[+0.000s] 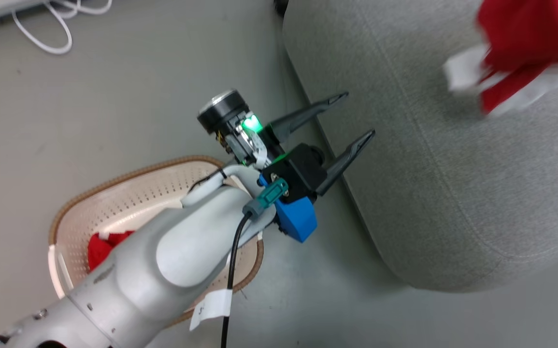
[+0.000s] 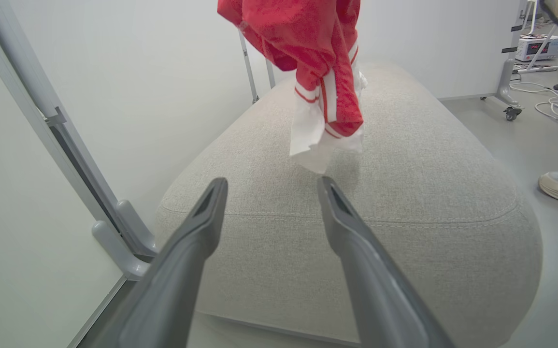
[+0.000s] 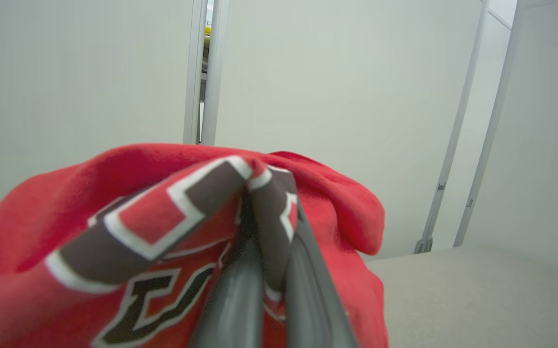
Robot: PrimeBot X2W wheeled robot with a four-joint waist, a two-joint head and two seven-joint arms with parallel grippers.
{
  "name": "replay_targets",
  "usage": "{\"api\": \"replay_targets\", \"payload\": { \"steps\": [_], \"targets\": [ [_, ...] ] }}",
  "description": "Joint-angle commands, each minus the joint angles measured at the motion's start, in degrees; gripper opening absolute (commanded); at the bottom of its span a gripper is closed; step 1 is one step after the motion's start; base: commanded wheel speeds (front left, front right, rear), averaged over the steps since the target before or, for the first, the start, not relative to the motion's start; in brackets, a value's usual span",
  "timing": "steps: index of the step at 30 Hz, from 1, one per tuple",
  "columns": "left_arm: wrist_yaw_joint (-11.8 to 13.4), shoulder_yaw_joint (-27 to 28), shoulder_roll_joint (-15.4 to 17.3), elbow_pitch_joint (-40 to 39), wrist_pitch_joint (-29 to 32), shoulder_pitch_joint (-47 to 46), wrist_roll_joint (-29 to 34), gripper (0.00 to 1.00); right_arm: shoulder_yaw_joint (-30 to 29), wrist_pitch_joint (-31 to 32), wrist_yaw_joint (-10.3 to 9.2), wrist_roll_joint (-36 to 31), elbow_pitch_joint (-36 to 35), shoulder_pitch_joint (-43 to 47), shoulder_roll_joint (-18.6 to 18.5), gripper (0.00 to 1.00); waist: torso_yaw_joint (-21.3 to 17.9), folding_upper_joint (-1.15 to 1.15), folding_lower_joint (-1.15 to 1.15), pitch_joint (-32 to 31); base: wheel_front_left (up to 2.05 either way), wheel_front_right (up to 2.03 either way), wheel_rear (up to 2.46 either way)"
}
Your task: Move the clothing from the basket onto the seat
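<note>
At two o'clock above the grey fabric seat, right jaws clench the limp, bright red jersey by a fold; left jaws released.

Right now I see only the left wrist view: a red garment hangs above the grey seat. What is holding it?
Observer: The right gripper is shut on it; this jersey carries black-and-white lettering.
Operator: Is the basket empty?
Observer: No, a red garment lies in the basket.
Operator: Where is that basket from my left gripper?
Observer: Behind the left gripper, under its forearm; the gripper is near the edge of the seat.
</note>
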Motion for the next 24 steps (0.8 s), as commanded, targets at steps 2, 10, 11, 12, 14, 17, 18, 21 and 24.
{"api": "replay_targets", "payload": {
  "steps": [2, 10, 11, 12, 14, 17, 18, 21, 24],
  "targets": [
    [0.14, 0.04, 0.86, -0.7, 0.43, -1.78, 0.53, 1.0, -1.89, -0.02, 0.01, 0.06, -1.3, -3.27, -1.12, 0.0, 0.72, 0.0, 0.0, 5.42, 0.0, 0.0, 0.0],
    [0.06, -0.3, 3.85, -5.34, 3.07, -7.21, 2.29, 1.0, -14.15, 0.0, 0.01, -0.12, -2.51, -18.06, -7.87, 0.0, 1.5, 0.0, 0.0, 15.97, 0.0, 0.0, 0.0],
    [0.05, -0.38, 4.08, -5.9, 3.33, -7.64, 2.35, 1.0, -15.26, 0.01, 0.01, -0.48, -1.45, -19.0, -8.81, 0.0, 1.62, 0.0, 0.0, 16.91, 0.0, 0.0, 0.0],
    [0.05, -0.48, 4.34, -6.42, 3.66, -8.02, 2.52, 1.0, -16.52, 0.0, 0.01, -0.56, -0.6, -20.12, -9.67, 0.0, 1.77, 0.0, 0.0, 17.85, 0.0, 0.0, 0.0],
    [0.05, -0.55, 5.0, -7.28, 4.11, -8.71, 2.73, 1.0, -17.95, 0.0, 0.01, -1.01, 1.26, -21.57, -10.82, 0.0, 1.85, 0.0, 0.0, 19.45, 0.0, 0.0, 0.0],
    [0.14, -0.57, 5.77, -8.29, 4.52, -9.33, 2.99, 1.0, -17.89, 0.01, 0.01, -2.22, 5.51, -21.43, -11.18, 0.0, 1.88, 0.0, 0.0, 21.29, 0.0, 0.0, 0.0],
    [0.18, -0.64, 5.94, -8.56, 4.62, -9.56, 3.01, 1.0, -18.06, -0.01, 0.01, -2.46, 7.13, -21.13, -11.21, 0.0, 1.96, 0.0, 0.0, 21.72, 0.0, 0.0, 0.0],
    [0.4, -0.64, 5.96, -9.3, 4.66, -9.89, 2.87, 1.0, -18.28, -0.01, 0.01, -2.67, 11.19, -19.55, -10.33, 0.0, 2.38, 0.0, 0.0, 22.68, 0.0, 0.0, 0.0],
    [0.71, -0.88, 5.87, -9.52, 4.52, -9.76, 2.82, 1.0, -18.1, -0.01, 0.0, -2.35, 14.85, -18.1, -9.47, 0.0, 2.8, 0.0, 0.0, 23.17, 0.0, 0.0, 0.0]
  ]
}}
